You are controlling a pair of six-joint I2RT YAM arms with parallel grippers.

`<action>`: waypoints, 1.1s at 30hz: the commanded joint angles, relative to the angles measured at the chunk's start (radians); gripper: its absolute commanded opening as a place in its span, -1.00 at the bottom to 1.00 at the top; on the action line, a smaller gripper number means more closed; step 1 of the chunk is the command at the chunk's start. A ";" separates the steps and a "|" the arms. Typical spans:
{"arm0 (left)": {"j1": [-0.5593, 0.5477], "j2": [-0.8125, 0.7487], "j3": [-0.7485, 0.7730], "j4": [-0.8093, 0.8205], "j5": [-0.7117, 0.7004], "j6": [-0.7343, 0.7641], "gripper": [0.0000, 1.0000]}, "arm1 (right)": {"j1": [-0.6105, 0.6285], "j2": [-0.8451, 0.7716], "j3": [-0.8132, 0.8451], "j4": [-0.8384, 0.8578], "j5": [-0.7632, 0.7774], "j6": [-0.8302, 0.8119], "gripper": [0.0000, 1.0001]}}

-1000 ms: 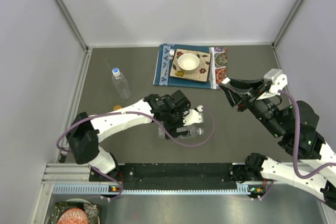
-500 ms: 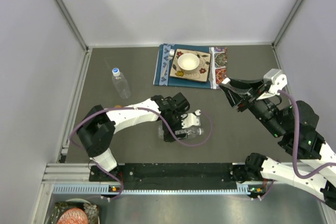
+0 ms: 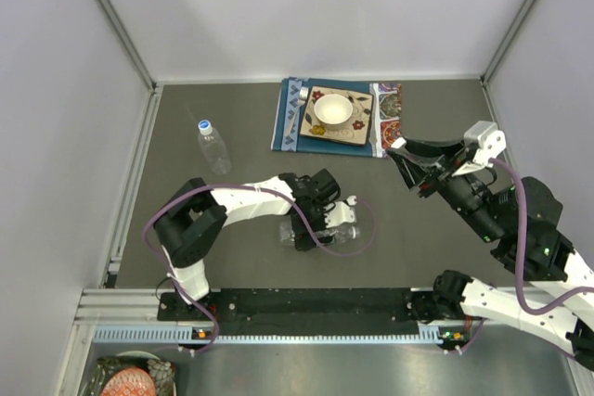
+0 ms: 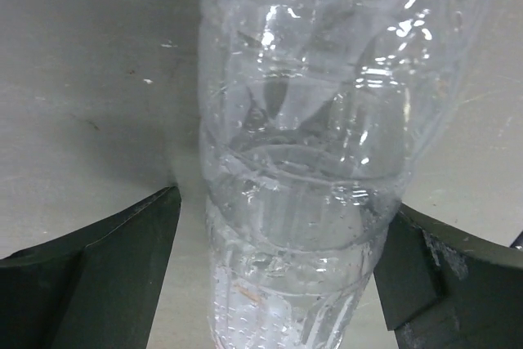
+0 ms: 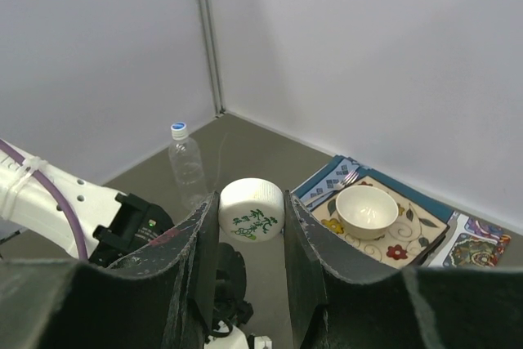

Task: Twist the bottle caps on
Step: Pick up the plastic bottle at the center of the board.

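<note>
2 clear bottles, 2 caps. The lying bottle (image 3: 342, 235) rests at table centre, long axis 9-to-3 o'clock, between the wide-open fingers of the left gripper (image 4: 282, 230), ungripped. The upright bottle (image 3: 214, 150) at 10 o'clock wears a blue-and-white cap (image 3: 203, 125). The right gripper (image 5: 251, 230), at 3 o'clock, pinches a white cap (image 5: 251, 202).

A clear ribbed bottle (image 3: 320, 235) is laid on its side near the front of the table (image 3: 241, 118). A second clear bottle (image 3: 213, 149) is stood upright at far left, topped with a blue-and-white cap (image 3: 203, 125). A white, green-printed cap (image 5: 251, 209) is pinched in the right gripper (image 5: 250, 230).
</note>
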 commanded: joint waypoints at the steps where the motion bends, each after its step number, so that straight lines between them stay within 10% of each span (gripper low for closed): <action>1: 0.003 0.017 -0.036 0.081 -0.036 -0.031 0.84 | 0.009 0.018 0.069 -0.002 -0.003 0.002 -0.73; 9: 0.002 -0.047 -0.150 0.130 -0.129 -0.035 0.17 | 0.009 0.030 0.099 -0.026 -0.004 0.014 -0.73; 22: 0.011 -0.527 0.081 -0.268 -0.114 0.040 0.23 | 0.009 0.150 0.173 -0.165 -0.104 0.088 -0.72; 33: 0.011 -0.926 0.327 -0.490 0.016 0.238 0.29 | 0.006 0.185 0.254 -0.337 -0.480 0.071 -0.72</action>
